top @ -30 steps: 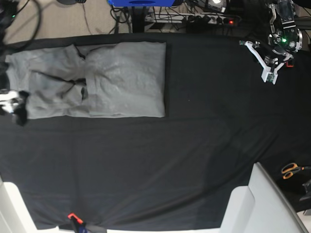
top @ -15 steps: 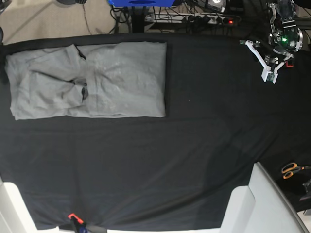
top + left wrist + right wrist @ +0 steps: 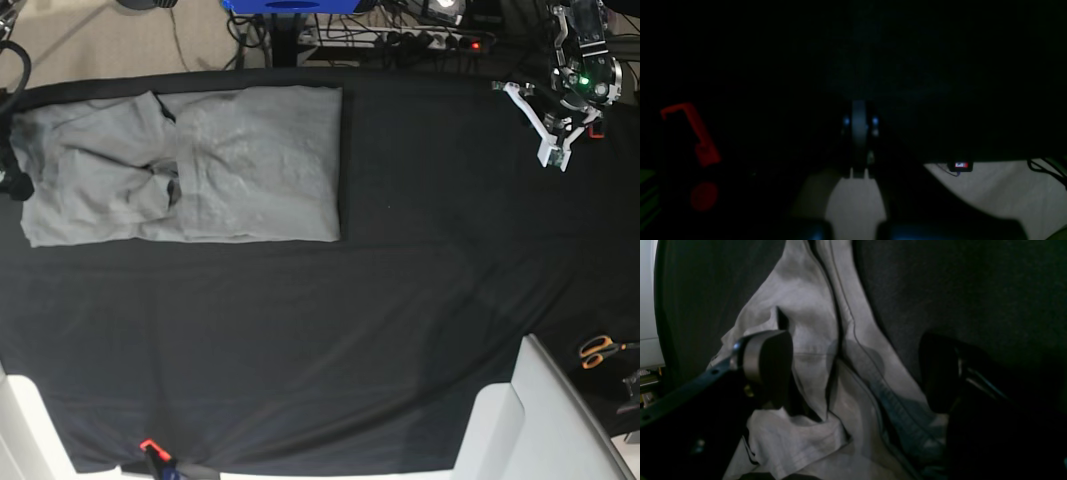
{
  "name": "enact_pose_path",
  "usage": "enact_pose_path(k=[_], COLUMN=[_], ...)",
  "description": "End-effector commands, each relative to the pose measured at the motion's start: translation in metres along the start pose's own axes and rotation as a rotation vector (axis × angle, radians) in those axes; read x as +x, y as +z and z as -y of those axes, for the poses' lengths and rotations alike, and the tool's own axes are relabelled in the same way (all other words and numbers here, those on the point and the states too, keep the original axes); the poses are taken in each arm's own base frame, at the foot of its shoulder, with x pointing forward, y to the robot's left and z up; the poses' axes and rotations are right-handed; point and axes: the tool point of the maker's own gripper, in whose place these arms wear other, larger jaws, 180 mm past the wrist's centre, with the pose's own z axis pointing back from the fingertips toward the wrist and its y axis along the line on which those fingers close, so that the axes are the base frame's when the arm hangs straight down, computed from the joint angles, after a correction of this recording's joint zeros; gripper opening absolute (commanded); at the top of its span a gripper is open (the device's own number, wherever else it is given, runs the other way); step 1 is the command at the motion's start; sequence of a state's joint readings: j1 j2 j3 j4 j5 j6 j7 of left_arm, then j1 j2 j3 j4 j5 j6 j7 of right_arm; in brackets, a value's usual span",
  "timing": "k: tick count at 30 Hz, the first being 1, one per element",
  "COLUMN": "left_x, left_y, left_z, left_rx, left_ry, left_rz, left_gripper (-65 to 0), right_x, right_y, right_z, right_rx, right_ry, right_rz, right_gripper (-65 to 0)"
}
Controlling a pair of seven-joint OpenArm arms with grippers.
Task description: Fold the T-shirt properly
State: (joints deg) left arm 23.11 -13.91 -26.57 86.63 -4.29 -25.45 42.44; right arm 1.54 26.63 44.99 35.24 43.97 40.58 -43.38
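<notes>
Left gripper [image 3: 553, 155] parked at far table corner, jaws closed empty, right gripper [image 3: 857, 373] spread wide above crumpled plain grey cotton T-shirt [image 3: 190, 180], black cloth sheet [image 3: 400, 330] beneath.

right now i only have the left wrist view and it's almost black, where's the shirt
Observer: The T-shirt lies on the black cloth at the far side from your arm, partly folded into a long rectangle.
Operator: is the right gripper on it
Observer: The right gripper hangs over the shirt with its jaws wide apart, gripping nothing.
Operator: and my gripper
Observer: The left gripper is shut and empty, off by the cloth's corner.
</notes>
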Motion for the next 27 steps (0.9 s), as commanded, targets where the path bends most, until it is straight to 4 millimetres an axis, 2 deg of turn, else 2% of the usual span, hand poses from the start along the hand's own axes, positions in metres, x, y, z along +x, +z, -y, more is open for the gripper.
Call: enact_pose_path(k=[1,5,14,17,21,27], left_x=[0.003,0.002,0.002,0.002,0.002,0.002], left_y=[0.004,0.004,0.004,0.004,0.004,0.004], left_z=[-0.008,-0.007,-0.007,-0.007,-0.007,-0.007], left_rx=[0.018,0.017,0.017,0.017,0.017,0.017], left_ry=[-0.008,-0.009,-0.009,-0.009,-0.009,-0.009], left_rz=[0.015,0.012,0.012,0.012,0.012,0.012], left_gripper=[-65.0,-65.0,-65.0,-65.0,-65.0,-65.0], right_x=[-0.005,-0.016,-0.066,-0.079,-0.087,-0.092], right_y=[0.002,-0.002,-0.018,-0.016,-0.011,-0.003], right_z=[0.005,0.003,-0.006,-0.006,-0.003,-0.004], right_rx=[-0.027,-0.035,-0.026,-0.029,-0.039,-0.046], right_ry=[0.015,0.061,0.14,0.149,0.153,0.208], right_rz=[-0.047,-0.108,-0.277,-0.349,-0.407,-0.445], right_gripper=[-8.6,-8.7,-8.9,-14.4,-22.7,-23.0])
